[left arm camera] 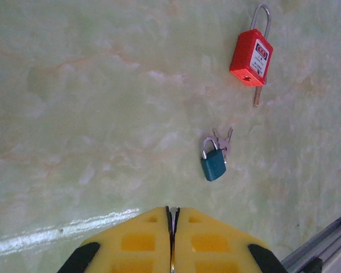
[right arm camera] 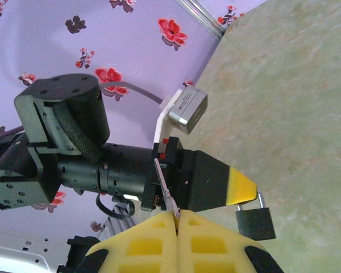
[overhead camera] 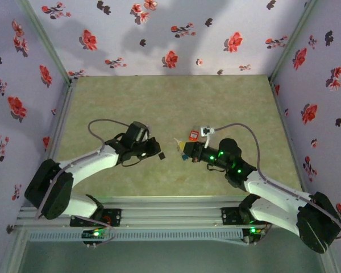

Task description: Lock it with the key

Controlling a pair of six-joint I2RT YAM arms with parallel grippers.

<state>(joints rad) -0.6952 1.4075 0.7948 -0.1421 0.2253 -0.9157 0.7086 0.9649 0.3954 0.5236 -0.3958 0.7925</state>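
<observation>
At mid-table, the left gripper is clamped on the black padlock. The right gripper pinches the key. A teal padlock and a red padlock lie nearby.

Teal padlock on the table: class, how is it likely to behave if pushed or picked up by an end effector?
The teal padlock lies flat, so it would probably slide rather than roll. Its body looks solid and rigid, likely heavy for its size. The keys at its shackle seem loosely attached and may swing or drag.
</observation>
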